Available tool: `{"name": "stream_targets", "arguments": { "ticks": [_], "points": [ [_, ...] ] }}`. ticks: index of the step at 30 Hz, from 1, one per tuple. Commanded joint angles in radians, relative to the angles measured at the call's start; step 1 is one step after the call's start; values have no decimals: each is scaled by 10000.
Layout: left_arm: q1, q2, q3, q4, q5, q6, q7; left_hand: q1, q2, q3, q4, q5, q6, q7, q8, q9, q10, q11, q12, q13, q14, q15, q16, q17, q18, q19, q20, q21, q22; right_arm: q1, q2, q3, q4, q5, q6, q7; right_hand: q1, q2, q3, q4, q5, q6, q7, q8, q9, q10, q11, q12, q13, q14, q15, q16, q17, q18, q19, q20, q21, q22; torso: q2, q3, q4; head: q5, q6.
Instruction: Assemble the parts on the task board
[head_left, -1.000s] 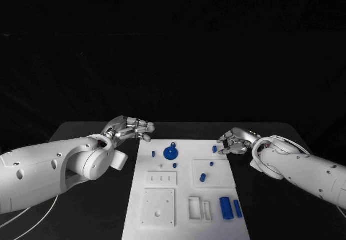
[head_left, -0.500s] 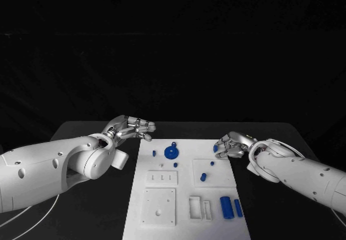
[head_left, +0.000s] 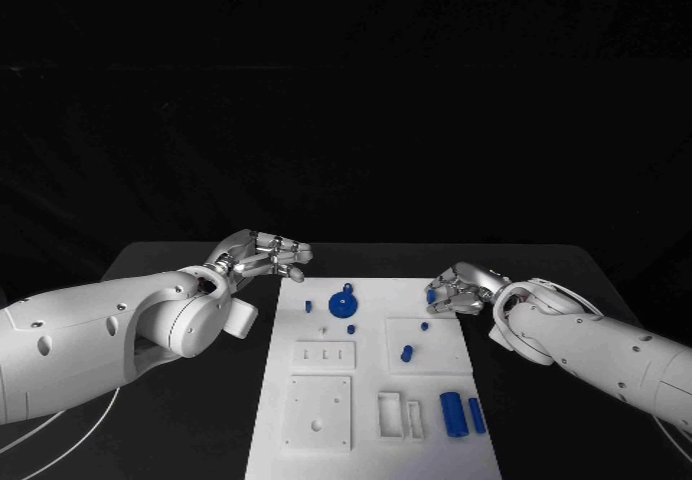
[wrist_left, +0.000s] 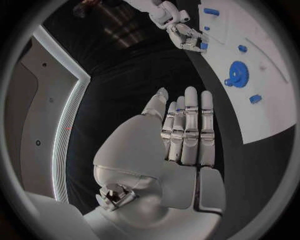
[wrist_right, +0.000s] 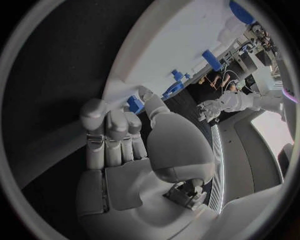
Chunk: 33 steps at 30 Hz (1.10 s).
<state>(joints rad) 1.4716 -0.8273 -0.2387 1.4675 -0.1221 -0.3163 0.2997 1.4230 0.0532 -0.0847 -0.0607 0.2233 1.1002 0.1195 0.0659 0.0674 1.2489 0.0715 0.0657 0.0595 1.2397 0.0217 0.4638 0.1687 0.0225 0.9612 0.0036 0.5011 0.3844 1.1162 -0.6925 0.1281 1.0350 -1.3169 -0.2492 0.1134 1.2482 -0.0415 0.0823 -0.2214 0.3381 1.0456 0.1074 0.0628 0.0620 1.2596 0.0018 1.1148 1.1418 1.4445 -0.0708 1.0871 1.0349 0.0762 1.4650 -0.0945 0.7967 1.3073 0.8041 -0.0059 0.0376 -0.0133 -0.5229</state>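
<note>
Board (head_left: 372, 395) lies mid-table, a blue gear (head_left: 343, 305) near its far end. Right hand (head_left: 459, 291) curls over a peg (head_left: 431, 296) at the board's right edge; whether it grips it, I cannot tell. Left hand (head_left: 265, 254) hovers beyond the board's far left corner, fingers apart, holding nothing.

The white task board (head_left: 325, 420) lies flat on the table, running lengthwise between the two hands. A small blue peg (head_left: 431, 296) sits at its far right edge, right against the fingertips of the right hand (head_left: 462, 290); whether they grip it cannot be told. A blue gear (head_left: 343, 304) lies nearer the left hand (head_left: 267, 256), apart from its fingers. Two blue cylinders (head_left: 462, 414) lie side by side at the near end, well away from both hands.
</note>
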Motion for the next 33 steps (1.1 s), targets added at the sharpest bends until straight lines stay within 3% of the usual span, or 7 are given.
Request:
{"name": "stream_targets", "arguments": {
  "ticks": [1,9,14,23,28,30,33],
  "points": [
    [16,20,7,15,-34,163,41,-33,35,-2,-38,5,-72,-24,2,3,-16,24,-39,1,9,16,-61,-15,47,-56,7,20,9,-27,32,-8,-23,34,16,80,-25,123,329,-54,-451,71,-26,-14,0,-17,-30,56,11,2,-4,52,14,69,213,31,19,938,-4,-5,5,2,-11],
    [16,20,7,3,-34,177,27,-33,35,-2,-38,5,-72,-24,2,3,-16,24,-39,1,9,16,-61,-15,47,-56,7,20,9,-30,46,-8,-56,42,-17,72,-160,254,1935,-217,-1942,494,-73,-15,3,12,-45,122,67,6,-25,59,33,50,209,11,42,940,-2,-4,-8,-8,-12],
    [16,20,7,-1,-36,183,17,-48,46,-5,-35,0,-73,-25,3,4,-16,24,-38,1,9,17,-63,-16,47,-55,8,17,13,-31,43,-8,-59,43,-17,70,-216,187,2568,-198,-2312,704,-119,-12,9,16,-64,127,70,6,-45,51,34,35,201,-8,58,941,-6,0,-12,-12,-10],
    [16,21,6,-1,-38,187,10,-48,46,-5,-35,0,-73,-25,3,4,-16,24,-38,1,9,17,-63,-16,47,-55,8,17,13,-31,55,-8,-39,53,-159,65,-195,227,3000,-110,-2721,1008,-208,-6,17,39,-117,150,94,11,-85,54,50,13,198,-43,77,941,-8,2,-4,-25,-14],
    [16,15,6,4,-45,193,5,-48,46,-5,-35,0,-73,-25,3,4,-16,24,-38,1,9,17,-63,-16,47,-55,8,17,13,-31,54,-8,15,144,-447,6,-217,214,2999,-42,-2624,1382,-323,0,36,124,-185,200,139,28,-136,122,134,-17,222,-92,142,952,-6,3,-13,-42,-26],
    [16,12,6,9,-70,199,-8,-31,66,3,-48,-4,-55,-40,9,8,17,10,-35,2,9,12,-65,-16,46,-56,7,13,21,-31,50,-8,52,188,-591,-47,-269,147,2878,-1,-2296,1464,-353,2,39,152,-204,212,152,34,-152,135,155,-26,232,-110,158,954,-4,4,-16,-39,-31],
    [16,12,6,10,-133,213,-71,-43,79,2,-40,-3,-4,-63,15,13,69,-10,-33,2,13,6,-61,-14,43,-57,3,16,26,-31,27,-7,156,256,-784,-162,-229,151,2689,39,-2184,1626,-410,-3,42,174,-241,200,157,38,-180,132,172,-38,241,-139,171,955,-7,5,-11,-43,-27]
  ]
}}
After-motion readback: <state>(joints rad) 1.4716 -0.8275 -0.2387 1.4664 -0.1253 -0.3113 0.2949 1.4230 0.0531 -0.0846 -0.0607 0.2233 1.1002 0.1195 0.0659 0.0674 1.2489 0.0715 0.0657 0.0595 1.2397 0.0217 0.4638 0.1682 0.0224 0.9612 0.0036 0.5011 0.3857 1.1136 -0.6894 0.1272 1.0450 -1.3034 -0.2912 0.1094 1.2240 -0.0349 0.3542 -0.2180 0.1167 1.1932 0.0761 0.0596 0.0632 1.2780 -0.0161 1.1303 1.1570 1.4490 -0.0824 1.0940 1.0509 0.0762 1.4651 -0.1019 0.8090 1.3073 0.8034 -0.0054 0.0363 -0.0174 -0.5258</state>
